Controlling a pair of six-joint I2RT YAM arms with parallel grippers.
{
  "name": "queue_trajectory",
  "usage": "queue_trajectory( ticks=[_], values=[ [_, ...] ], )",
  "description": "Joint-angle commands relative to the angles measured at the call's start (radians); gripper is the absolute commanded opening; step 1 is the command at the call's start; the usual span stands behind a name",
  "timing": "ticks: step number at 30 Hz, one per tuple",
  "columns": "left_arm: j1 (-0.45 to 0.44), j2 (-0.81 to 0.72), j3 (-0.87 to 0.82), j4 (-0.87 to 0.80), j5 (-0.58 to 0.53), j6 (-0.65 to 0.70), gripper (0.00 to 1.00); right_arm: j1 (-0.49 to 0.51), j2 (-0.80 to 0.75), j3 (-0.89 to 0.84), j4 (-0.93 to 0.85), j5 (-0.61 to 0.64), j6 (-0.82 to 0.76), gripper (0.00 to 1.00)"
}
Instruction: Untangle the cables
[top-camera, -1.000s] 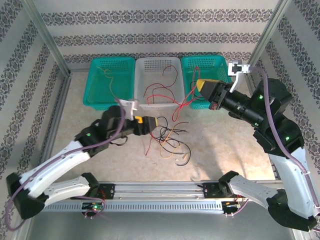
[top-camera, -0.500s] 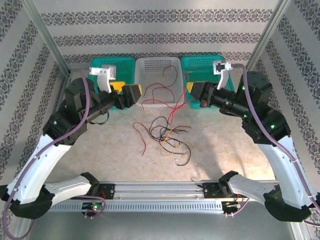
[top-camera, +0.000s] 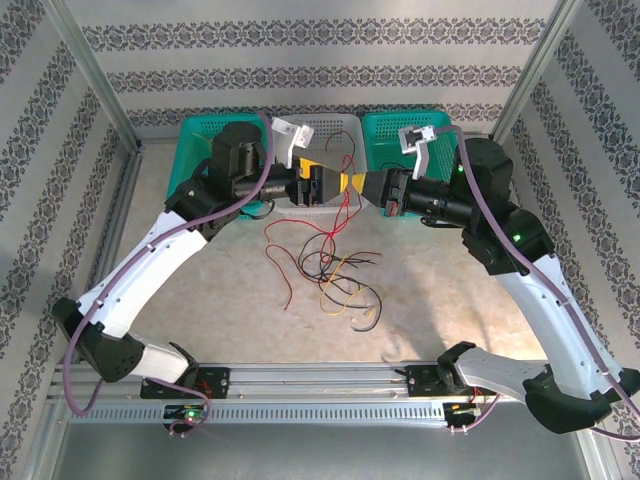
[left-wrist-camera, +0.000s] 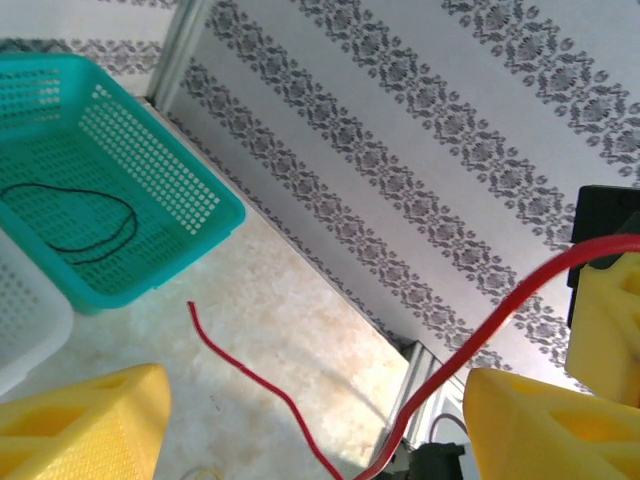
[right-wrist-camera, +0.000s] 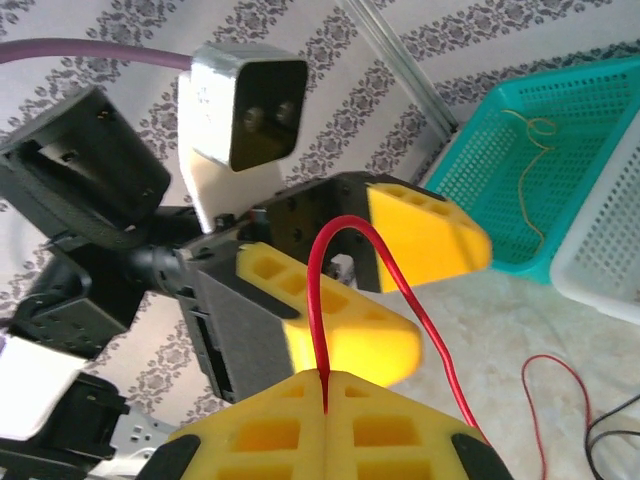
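Right wrist: my right gripper (right-wrist-camera: 325, 385) pinches the red cable (right-wrist-camera: 315, 290); left gripper (right-wrist-camera: 385, 285) wide astride it, over the white basket (top-camera: 338, 120).

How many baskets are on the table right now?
3, in a row at the far edge: left teal basket, white basket in the middle, right teal basket. Each is partly covered.
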Motion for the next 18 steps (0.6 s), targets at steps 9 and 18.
queue_trajectory(
  ticks=[9,18],
  values=[
    [-0.011,-0.008,-0.043,0.214,0.082,-0.074,0.48,0.038,-0.024,-0.059,0.095,-0.029,0.069,0.02],
    [-0.009,-0.013,-0.101,0.34,0.022,-0.172,0.07,0.046,-0.053,-0.103,0.08,0.024,0.074,0.07]
  ],
)
